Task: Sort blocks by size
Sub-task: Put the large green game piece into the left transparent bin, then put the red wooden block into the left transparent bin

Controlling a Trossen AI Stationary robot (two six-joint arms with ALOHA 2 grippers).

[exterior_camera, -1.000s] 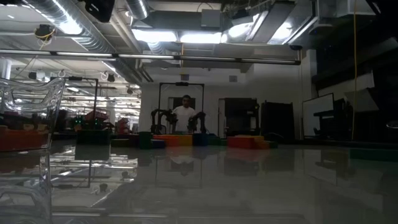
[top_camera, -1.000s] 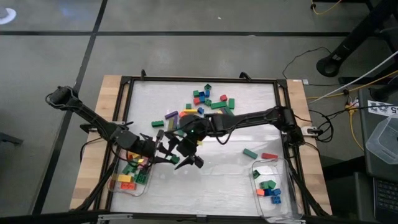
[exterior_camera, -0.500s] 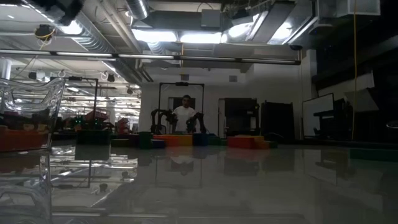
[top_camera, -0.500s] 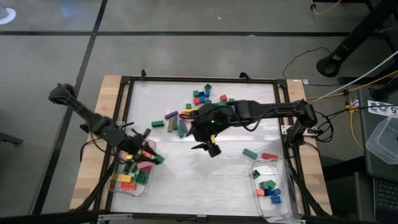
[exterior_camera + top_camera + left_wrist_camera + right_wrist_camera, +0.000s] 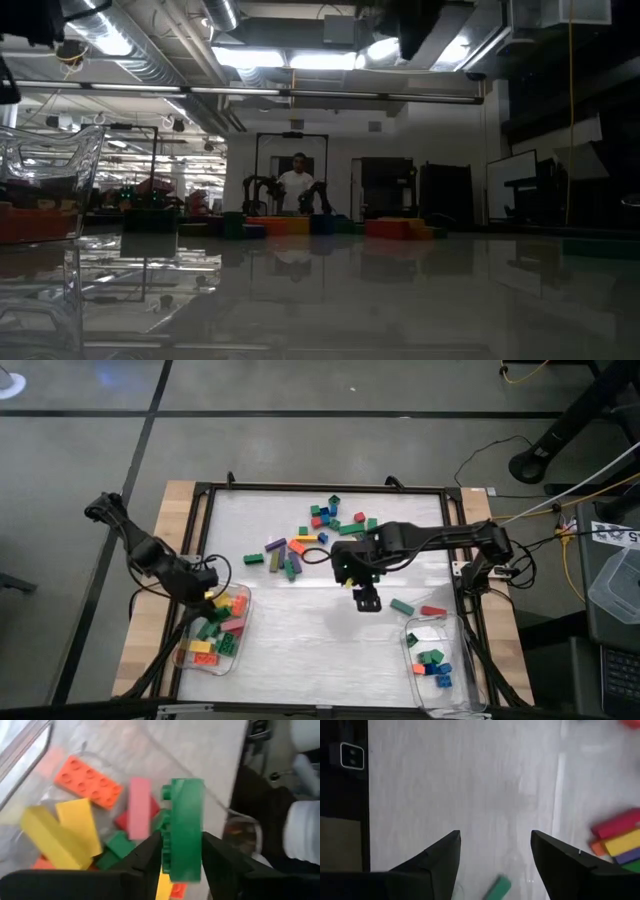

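Above the left tub [image 5: 212, 632], the left gripper [image 5: 176, 851] pinches a long green block [image 5: 184, 827], due for release; right gripper [image 5: 495, 851] hovers open over the tabletop [image 5: 300, 640].

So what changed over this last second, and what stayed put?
The left tool pulled back from mid-table to above the left tub, carrying a long green block that sits between its fingers; whether it has let go is unclear. The right tool, open and empty, swung rightward across the table, away from the loose pile. The pile, both tubs and their contents look unchanged.
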